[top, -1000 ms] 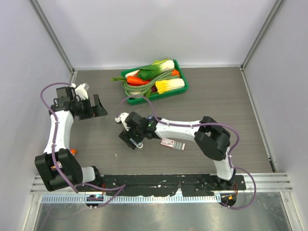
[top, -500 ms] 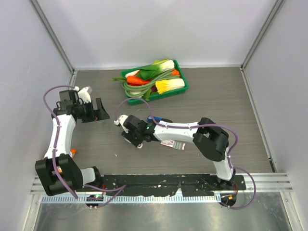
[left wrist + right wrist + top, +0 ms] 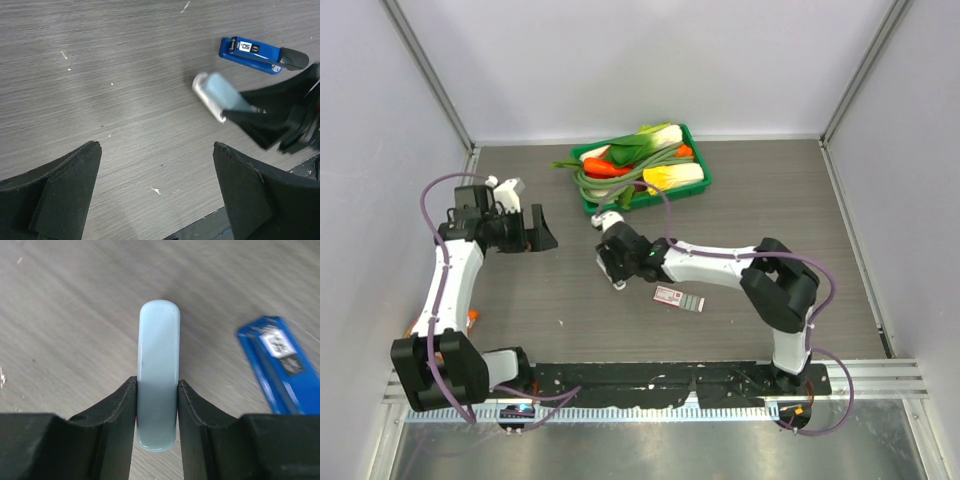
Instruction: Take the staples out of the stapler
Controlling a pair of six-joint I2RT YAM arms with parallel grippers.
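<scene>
The dark blue stapler (image 3: 280, 365) lies flat on the table, closed, just right of my right gripper (image 3: 157, 390). That gripper is shut on a pale teal-and-white oblong thing (image 3: 159, 345), which sticks out past the fingertips. The left wrist view shows the stapler (image 3: 257, 52) beyond that held oblong thing (image 3: 220, 95). From above, the right arm hides the stapler and my right gripper (image 3: 616, 272) sits mid-table. My left gripper (image 3: 542, 232) hangs open over bare table to the left, fingers wide, and in its own view the left gripper (image 3: 156, 146) holds nothing. Grey strips of staples are in view in the red-and-white box.
A small flat red-and-white box (image 3: 678, 298) lies just near of the right arm. A green tray (image 3: 703, 160) full of toy vegetables stands at the back centre. White walls close in the table on three sides.
My right gripper has shut on the pale teal oblong thing and carried it right and farther back. The left gripper has drifted a little to the right, still open.
</scene>
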